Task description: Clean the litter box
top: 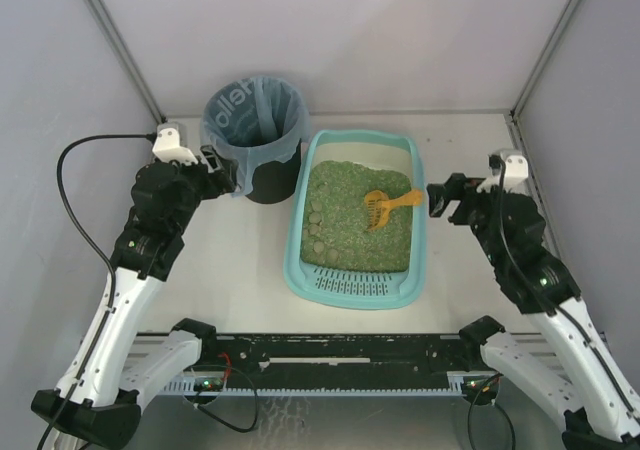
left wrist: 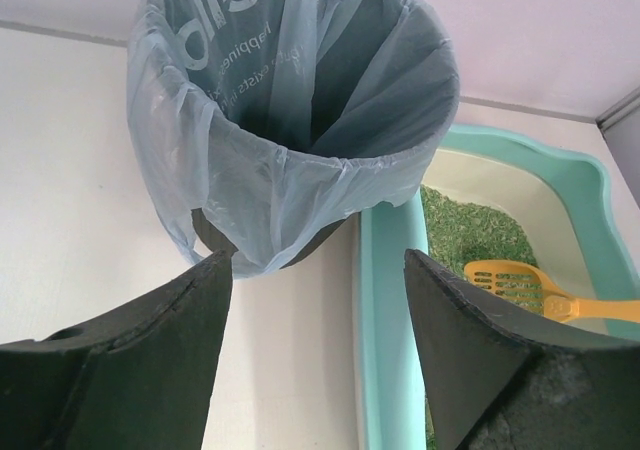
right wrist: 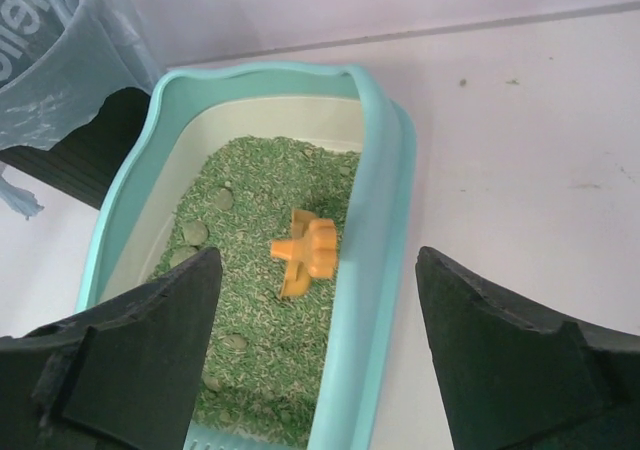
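The light-teal litter box (top: 300,230) lies in the middle of the table, its slotted grille (top: 352,285) at the near end, green litter (top: 350,235) inside with several round grey-green clumps (top: 312,220) along its left side. An orange slotted scoop (top: 388,206) lies on the litter, handle toward the right wall. My left gripper (top: 222,173) is open and empty beside the black bin (top: 255,135). My right gripper (top: 440,200) is open and empty just right of the box's right wall (right wrist: 365,270). The scoop also shows in the right wrist view (right wrist: 308,252) and the left wrist view (left wrist: 520,288).
The round black bin with a blue bag (left wrist: 290,120) stands at the back left, touching the box's left corner. Grey walls enclose the table on three sides. A black rail (top: 330,355) runs along the near edge between the arm bases.
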`<action>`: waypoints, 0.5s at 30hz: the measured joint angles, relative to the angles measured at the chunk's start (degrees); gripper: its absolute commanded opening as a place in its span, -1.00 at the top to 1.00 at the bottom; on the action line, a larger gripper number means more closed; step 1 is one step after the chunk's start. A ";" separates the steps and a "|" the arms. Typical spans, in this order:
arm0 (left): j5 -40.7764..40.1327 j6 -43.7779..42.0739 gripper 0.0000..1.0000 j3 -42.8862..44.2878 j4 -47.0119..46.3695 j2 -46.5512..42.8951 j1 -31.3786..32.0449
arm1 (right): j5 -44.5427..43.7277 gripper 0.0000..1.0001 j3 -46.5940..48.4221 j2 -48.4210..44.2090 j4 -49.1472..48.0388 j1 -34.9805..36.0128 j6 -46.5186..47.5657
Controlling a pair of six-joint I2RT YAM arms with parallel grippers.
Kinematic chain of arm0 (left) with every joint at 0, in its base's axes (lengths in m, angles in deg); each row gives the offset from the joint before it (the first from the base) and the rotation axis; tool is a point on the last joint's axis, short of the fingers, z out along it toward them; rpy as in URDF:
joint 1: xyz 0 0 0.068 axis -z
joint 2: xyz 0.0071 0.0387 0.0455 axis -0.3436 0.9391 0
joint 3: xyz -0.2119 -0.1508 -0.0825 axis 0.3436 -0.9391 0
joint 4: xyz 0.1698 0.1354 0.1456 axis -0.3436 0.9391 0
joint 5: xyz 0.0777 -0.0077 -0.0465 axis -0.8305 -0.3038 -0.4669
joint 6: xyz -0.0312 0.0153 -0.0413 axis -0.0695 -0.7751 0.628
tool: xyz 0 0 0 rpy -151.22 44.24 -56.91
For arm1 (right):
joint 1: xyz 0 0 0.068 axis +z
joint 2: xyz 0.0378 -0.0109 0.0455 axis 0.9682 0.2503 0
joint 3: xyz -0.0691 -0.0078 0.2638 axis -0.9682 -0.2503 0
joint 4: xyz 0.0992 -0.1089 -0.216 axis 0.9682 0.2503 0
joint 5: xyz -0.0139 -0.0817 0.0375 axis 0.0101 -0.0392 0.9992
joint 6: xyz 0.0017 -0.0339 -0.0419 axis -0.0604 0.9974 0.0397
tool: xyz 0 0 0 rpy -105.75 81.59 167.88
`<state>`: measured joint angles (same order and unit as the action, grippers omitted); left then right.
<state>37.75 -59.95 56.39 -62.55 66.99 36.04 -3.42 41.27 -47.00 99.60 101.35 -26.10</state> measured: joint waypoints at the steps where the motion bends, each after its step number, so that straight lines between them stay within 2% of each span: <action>1: 0.26 0.00 -0.50 0.00 -0.07 0.00 0.00 | -0.50 -0.64 -1.97 -2.23 -0.63 -0.02 0.11; 7: 1.73 -0.13 -0.61 0.00 -0.11 0.02 0.00 | -4.33 -0.81 -11.72 -13.77 -3.15 -0.33 -0.20; 8: 1.75 -0.13 -0.64 0.00 -0.11 0.02 0.00 | -4.81 -0.96 -13.55 -15.61 -3.65 -0.35 -0.31; 9: 1.79 -0.15 -0.66 0.00 -0.11 0.02 0.00 | -5.20 -0.99 -15.04 -17.09 -3.89 -0.37 -0.39; 15: 1.79 -0.20 -0.79 0.00 -0.22 0.02 0.00 | -8.90 -1.00 -21.59 -23.65 -4.55 -0.37 -1.97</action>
<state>39.54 -60.15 56.39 -62.77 67.01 36.04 -12.31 19.67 -70.65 95.05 100.98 -28.06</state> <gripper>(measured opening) 0.877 0.996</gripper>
